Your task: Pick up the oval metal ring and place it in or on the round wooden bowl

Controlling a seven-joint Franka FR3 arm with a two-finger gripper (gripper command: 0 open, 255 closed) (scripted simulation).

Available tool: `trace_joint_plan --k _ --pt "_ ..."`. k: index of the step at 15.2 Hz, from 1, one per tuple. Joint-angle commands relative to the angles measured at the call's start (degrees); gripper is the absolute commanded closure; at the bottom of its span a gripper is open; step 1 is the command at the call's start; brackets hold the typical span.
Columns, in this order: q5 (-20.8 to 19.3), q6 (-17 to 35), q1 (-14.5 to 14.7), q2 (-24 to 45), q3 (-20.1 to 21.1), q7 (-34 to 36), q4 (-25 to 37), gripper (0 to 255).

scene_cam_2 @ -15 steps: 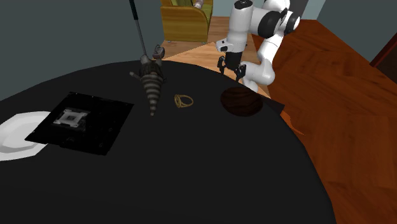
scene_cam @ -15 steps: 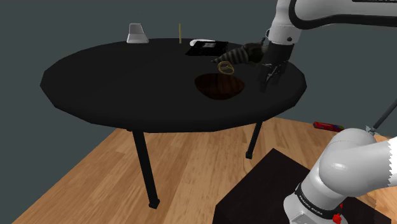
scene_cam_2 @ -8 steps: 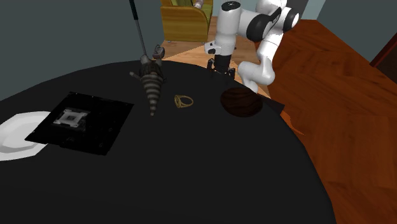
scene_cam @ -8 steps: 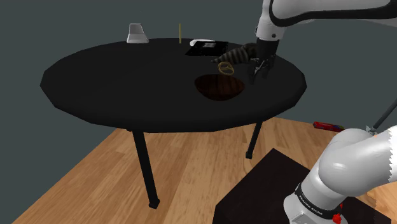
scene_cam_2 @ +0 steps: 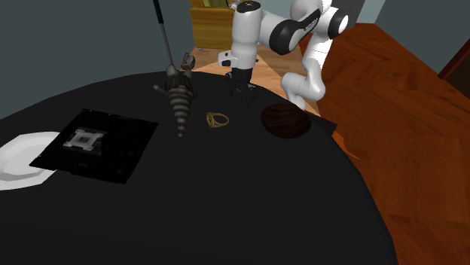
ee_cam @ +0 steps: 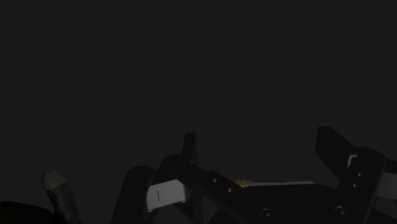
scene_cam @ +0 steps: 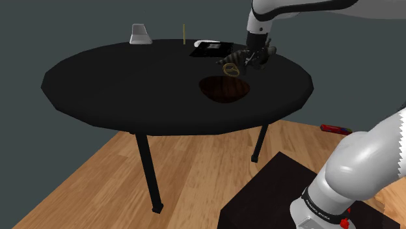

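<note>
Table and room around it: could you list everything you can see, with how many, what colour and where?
table: one, black, round, on thin black legs
ring: one, gold-coloured, on the table between the striped animal and the bowl
bowl: one, dark brown, on the table beside the ring
striped animal: one, grey and dark, lying on the table
square board: one, black with a pale centre, flat on the table
plate: one, white, at the board's corner
small block: one, pale grey, near the table's edge
armchair: one, yellow, beyond the table
floor: brown wood
arm: one, white
hand: one, black, open, above the table near the ring
</note>
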Motion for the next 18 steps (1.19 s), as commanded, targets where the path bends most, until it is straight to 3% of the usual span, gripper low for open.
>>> trace_joint_plan --k 1,8,18 --pt "0.1 0.4 -0.2 4.7 -0.7 -0.7 4.8 0" --pt "1.4 -0.8 -1.2 19.0 -2.5 -2.9 21.5 0" --pt "1.3 5.1 -1.4 18.7 -2.7 -2.8 15.3 0"
